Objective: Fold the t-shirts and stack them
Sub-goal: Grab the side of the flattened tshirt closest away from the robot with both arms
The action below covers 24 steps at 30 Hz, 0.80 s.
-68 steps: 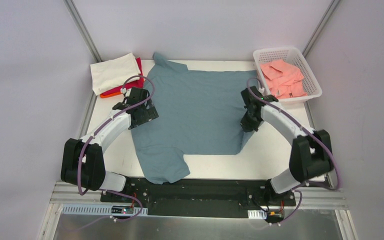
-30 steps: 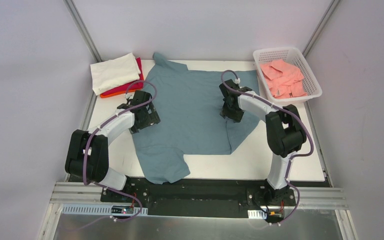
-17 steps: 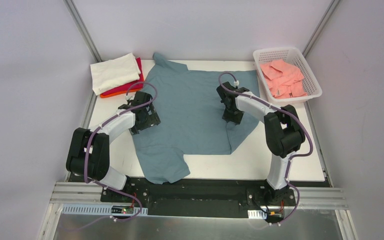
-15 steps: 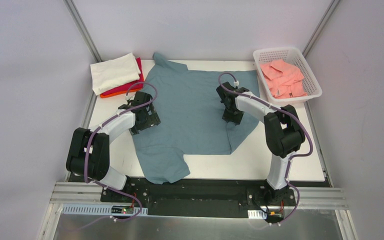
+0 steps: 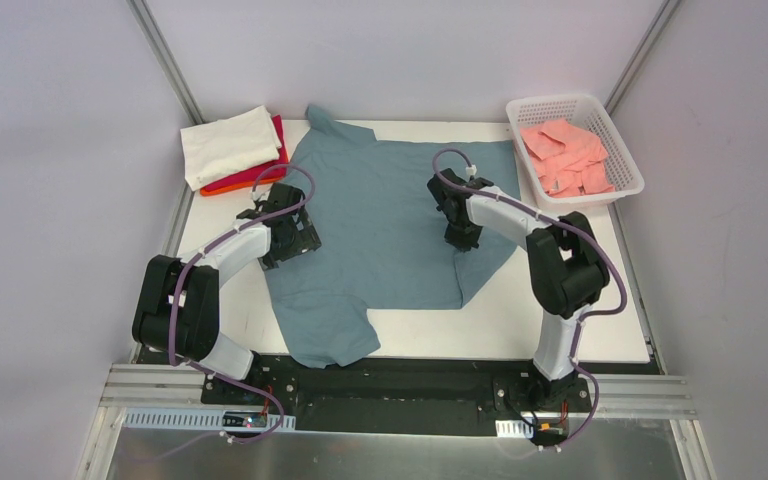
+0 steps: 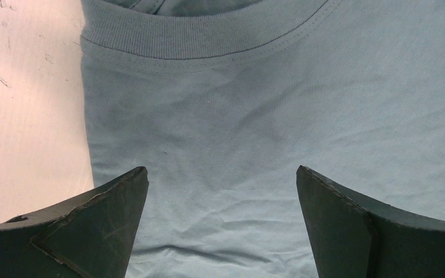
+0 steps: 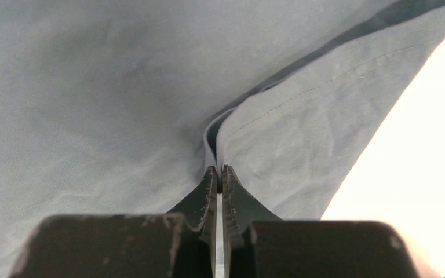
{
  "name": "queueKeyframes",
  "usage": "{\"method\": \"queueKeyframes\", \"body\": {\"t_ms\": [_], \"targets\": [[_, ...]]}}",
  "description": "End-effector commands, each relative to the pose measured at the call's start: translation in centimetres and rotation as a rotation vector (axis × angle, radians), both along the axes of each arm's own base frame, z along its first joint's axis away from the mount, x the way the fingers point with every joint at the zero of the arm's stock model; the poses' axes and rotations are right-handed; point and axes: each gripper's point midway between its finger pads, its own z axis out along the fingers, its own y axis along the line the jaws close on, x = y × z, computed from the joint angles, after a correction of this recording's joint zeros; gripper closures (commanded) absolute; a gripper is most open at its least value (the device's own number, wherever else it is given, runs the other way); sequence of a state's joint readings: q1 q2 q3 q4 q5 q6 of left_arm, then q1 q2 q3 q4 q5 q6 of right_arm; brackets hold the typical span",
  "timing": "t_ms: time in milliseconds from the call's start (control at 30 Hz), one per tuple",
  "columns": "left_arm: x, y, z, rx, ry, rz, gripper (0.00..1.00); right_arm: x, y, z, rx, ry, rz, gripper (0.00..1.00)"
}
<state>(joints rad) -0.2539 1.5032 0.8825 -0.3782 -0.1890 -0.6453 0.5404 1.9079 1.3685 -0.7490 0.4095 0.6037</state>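
Note:
A slate blue-grey t-shirt [image 5: 380, 215] lies spread on the white table [image 5: 560, 310], one sleeve at the near left. My left gripper [image 5: 295, 238] hovers open over its left edge. In the left wrist view the gripper [image 6: 220, 174] is wide open just below the ribbed collar [image 6: 203, 40], holding nothing. My right gripper [image 5: 463, 236] is over the shirt's right part. In the right wrist view it [image 7: 217, 169] is shut on a pinched fold of the shirt's edge [image 7: 278, 127], which is drawn inward over the body.
A folded stack sits at the back left: a cream-white shirt [image 5: 228, 143] on top of red [image 5: 279, 137] and orange [image 5: 222, 187] ones. A white lattice basket [image 5: 615, 140] at the back right holds a salmon-pink shirt [image 5: 565, 155]. Bare table shows beside the cloth [image 6: 23, 116] [image 7: 417, 168].
My right gripper has moved left from the shirt's right edge toward its middle, pulling that edge inward with it. The left gripper has barely shifted.

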Motion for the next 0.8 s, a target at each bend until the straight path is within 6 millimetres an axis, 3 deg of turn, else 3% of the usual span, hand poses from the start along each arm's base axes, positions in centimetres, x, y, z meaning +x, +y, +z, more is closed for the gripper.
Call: {"method": "queueKeyframes", "body": {"t_ms": [0, 100, 233, 400, 533, 767], "targets": [[-0.2, 0.6, -0.5, 0.013, 0.005, 0.03, 0.01, -1.6, -3.4, 3.2, -0.089, -0.053, -0.064, 1.0], [-0.3, 0.6, -0.6, 0.017, 0.009, 0.032, 0.01, -4.4, -6.4, 3.9, -0.145, -0.017, -0.105, 1.0], [-0.4, 0.6, -0.8, 0.014, 0.016, 0.032, 0.01, -10.0, -10.1, 3.0, -0.182, 0.076, -0.165, 1.0], [-0.5, 0.2, -1.2, -0.003, 0.03, 0.031, 0.01, -14.4, -12.8, 2.3, -0.173, 0.101, -0.266, 1.0], [-0.7, 0.3, -1.3, -0.003, 0.033, 0.035, 0.01, -16.2, -14.1, 1.6, -0.17, 0.131, -0.304, 1.0], [-0.7, 0.5, -1.3, 0.005, 0.03, 0.039, 0.01, -16.2, -15.2, 0.0, -0.153, 0.129, -0.34, 0.99]]}}
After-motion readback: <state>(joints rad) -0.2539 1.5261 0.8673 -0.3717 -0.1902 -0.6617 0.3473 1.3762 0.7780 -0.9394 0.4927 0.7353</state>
